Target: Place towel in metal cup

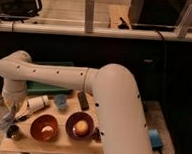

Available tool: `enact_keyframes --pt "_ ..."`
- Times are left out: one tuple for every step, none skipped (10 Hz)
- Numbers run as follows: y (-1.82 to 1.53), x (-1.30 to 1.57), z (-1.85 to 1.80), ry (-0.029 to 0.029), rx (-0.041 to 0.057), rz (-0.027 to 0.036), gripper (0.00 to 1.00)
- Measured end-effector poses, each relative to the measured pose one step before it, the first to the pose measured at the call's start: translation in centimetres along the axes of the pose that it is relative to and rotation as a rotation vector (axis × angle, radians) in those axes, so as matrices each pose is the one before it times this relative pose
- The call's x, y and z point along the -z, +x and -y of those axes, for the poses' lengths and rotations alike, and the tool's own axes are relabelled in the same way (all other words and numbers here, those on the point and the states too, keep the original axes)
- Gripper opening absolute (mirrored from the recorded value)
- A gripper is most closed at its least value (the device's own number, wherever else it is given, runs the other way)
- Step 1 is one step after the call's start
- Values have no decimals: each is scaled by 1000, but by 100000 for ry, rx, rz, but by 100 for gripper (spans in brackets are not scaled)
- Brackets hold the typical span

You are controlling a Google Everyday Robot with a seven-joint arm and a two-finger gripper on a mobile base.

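Pale blue-grey cloth is what I'm watching in the camera view. The towel [7, 118] dangles over the left end of the table [59, 145], bunched under the pincer [11, 109], which is clamped shut on its upper folds. The arm comes in from the right, bends, and drops straight down to that corner. Just below the hanging cloth sits the metal cup [13, 131], small and shiny, beside a red bowl [44, 127].

The towel looks light and limp, so I expect it to drape and trail wherever it likes. A pinch on a gathered fold near the middle suits it and keeps the tails short. My read is that the loose end has to feed into that narrow mouth, and a corner could easily flop over the rim. The cup looks light enough to tip if nudged.
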Motion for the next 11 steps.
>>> enact_keyframes --pt "-317 -451 -42 586 137 1209 0" --pt "-374 -848 -12 14 305 1404 0" --pt "-169 -606 79 -362 147 631 0" --pt "-144 -608 75 -852 -342 348 0" --pt "-86 -494 43 -1222 -428 -61 0" --pt "-126 -378 99 -883 -163 6 0" --pt "-240 -489 157 -819 -59 280 0" --pt "-204 -564 13 -777 -584 485 5" --pt "-29 -407 -140 -362 -806 414 14" --pt "-18 -384 -39 -177 -511 479 22" --pt "-36 -473 14 -277 -345 641 31"
